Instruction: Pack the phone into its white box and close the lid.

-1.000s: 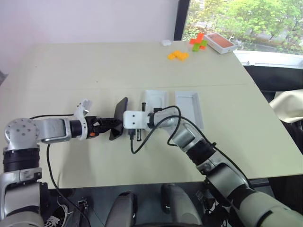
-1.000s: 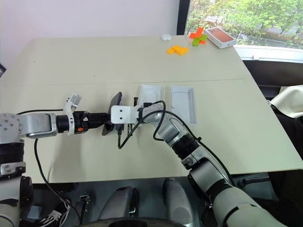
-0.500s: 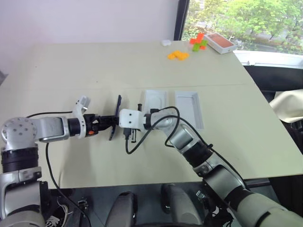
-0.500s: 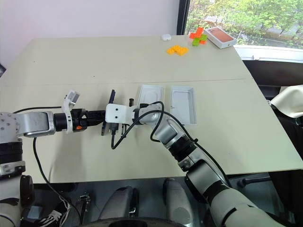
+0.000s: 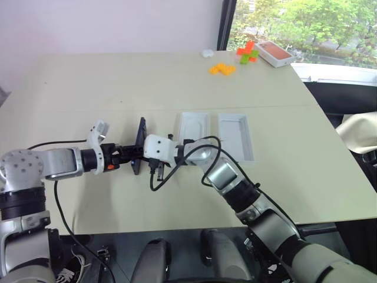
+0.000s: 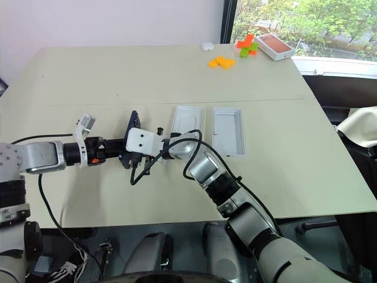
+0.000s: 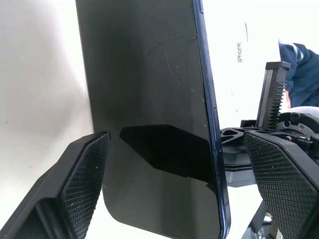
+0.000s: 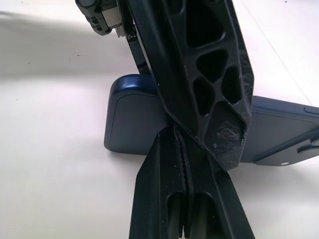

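Phone (image 5: 141, 145) handling is seen at the near-left part of a pale tabletop (image 5: 118, 82), where the slim dark navy handset is held on edge, nearly upright, above the surface. The left gripper (image 5: 131, 157) reaches in from nine o'clock with its fingers (image 7: 82, 174) spread wide, one on each side of the phone's lower end; the glossy dark face is seen between the textured pads in the left wrist view, and contact on either side cannot be confirmed. The right gripper (image 5: 154, 167) arrives from three o'clock, its fingers (image 8: 179, 199) pressed together. In the right wrist view they are seen lying across the phone's blue back, but a pinch on it cannot be told.

Just to the three o'clock side of the grippers, two shallow white trays are set side by side and open upward: the lid nearer the phone, and the white box beyond it, slightly apart. At the far right corner of the tabletop, toward one o'clock, orange blocks (image 5: 221, 69), orange and green blocks (image 5: 247, 52), an orange-topped box (image 5: 275, 53) and a small white object (image 5: 206, 53) are seen well apart from the packing area.
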Robot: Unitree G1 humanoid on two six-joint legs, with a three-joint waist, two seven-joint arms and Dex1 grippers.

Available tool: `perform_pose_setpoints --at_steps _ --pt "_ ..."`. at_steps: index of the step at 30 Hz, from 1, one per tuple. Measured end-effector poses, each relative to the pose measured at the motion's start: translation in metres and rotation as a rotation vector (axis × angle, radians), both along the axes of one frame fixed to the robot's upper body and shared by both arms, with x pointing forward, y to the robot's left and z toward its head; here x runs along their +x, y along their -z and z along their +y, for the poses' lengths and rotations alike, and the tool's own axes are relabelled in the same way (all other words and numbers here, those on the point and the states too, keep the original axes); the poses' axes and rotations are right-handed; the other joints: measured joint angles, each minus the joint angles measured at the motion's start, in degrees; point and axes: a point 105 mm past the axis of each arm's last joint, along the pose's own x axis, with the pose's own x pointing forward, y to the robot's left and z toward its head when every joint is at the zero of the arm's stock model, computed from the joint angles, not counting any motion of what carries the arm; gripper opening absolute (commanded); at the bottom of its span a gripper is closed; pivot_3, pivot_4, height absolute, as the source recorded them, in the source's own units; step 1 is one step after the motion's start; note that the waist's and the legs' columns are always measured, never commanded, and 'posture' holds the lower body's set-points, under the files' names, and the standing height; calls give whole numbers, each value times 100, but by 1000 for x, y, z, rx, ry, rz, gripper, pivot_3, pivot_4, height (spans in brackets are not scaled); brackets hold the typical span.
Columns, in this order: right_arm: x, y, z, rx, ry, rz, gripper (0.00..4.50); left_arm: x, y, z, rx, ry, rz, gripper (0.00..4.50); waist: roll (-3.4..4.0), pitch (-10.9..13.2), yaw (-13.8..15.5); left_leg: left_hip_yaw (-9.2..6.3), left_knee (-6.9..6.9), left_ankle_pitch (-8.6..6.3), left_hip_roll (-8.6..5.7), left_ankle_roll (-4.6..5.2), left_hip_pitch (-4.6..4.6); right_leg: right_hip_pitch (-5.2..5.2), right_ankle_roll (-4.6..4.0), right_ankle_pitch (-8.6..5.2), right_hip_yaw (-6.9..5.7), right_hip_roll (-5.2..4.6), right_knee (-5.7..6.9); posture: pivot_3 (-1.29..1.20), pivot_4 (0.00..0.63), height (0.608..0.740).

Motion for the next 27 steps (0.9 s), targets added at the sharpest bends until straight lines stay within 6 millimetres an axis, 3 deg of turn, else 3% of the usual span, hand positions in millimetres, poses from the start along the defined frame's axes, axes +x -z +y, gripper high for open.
perform_pose_setpoints --at_steps 20,27 --pt "-10 -6 9 53 -15 51 45 -1 -1 18 63 -50 -9 4500 0 0 3 0 -1 0 1 0 -1 -1 0 0 -1 0 -1 0 150 740" --pt "-8 -5 5 43 -6 48 45 0 4 14 42 -50 -6 4500 0 0 7 0 0 0 0 0 -2 -2 0 0 -2 -1 -1 0 150 740"
